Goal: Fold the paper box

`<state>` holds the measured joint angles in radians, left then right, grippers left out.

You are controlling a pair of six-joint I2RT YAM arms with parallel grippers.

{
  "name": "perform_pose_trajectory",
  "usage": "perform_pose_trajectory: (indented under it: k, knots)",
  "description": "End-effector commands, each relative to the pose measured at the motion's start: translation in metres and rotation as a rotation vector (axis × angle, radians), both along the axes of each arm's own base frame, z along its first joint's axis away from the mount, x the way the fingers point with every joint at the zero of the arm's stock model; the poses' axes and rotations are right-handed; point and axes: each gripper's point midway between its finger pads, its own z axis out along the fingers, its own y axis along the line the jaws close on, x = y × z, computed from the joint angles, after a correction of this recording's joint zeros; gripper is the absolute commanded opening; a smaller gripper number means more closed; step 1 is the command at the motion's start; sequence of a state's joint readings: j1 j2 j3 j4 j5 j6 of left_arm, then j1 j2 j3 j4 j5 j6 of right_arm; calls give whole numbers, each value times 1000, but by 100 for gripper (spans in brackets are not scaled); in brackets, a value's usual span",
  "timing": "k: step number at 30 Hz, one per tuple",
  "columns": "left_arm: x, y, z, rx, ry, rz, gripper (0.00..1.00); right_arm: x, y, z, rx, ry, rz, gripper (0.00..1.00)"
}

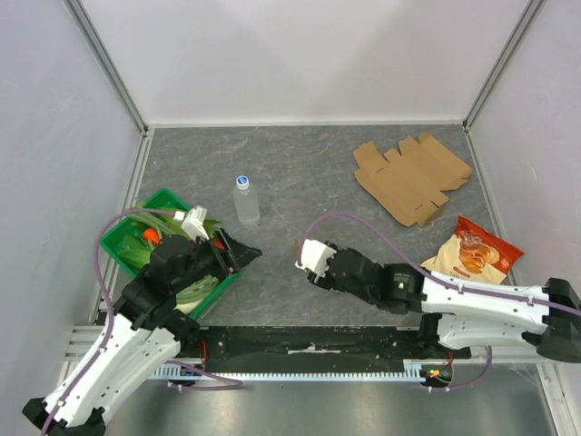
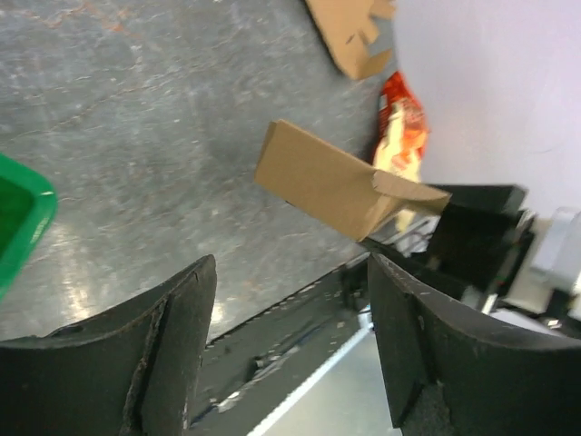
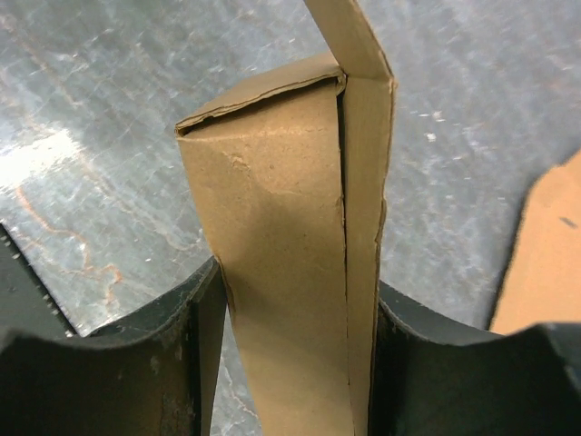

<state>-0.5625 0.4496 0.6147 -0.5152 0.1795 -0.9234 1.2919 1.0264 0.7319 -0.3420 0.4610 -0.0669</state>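
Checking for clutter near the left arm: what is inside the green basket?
The green basket holds leafy green vegetables and an orange-red item. The left arm covers its near right part, so anything there is hidden.

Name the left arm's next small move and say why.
Probably bring the left gripper to the paper box and push its loose flap closed. The right gripper is clamped on the partly folded box; the flap stands out unfolded, and the left jaws are open and empty, apart from it.

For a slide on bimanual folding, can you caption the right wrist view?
Right gripper clamps the partly folded paper box over the grey table.
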Motion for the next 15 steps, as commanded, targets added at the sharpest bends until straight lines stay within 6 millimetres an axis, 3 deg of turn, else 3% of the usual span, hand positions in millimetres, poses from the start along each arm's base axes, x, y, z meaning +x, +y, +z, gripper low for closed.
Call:
perform_pose_trajectory:
  k: [1, 5, 11, 15]
  knots:
    - [8, -6, -16, 146, -153, -113, 73, -13, 14, -15, -24, 231, 89, 50]
    - [11, -25, -7, 188, -295, -193, 75, -17, 13, -38, -126, 396, 122, 50]
    - [24, -51, -26, 385, -464, -296, 74, -12, 12, -50, -145, 511, 140, 50]
    - [31, -65, -36, 430, -523, -361, 66, -9, 9, -55, -143, 542, 146, 50]
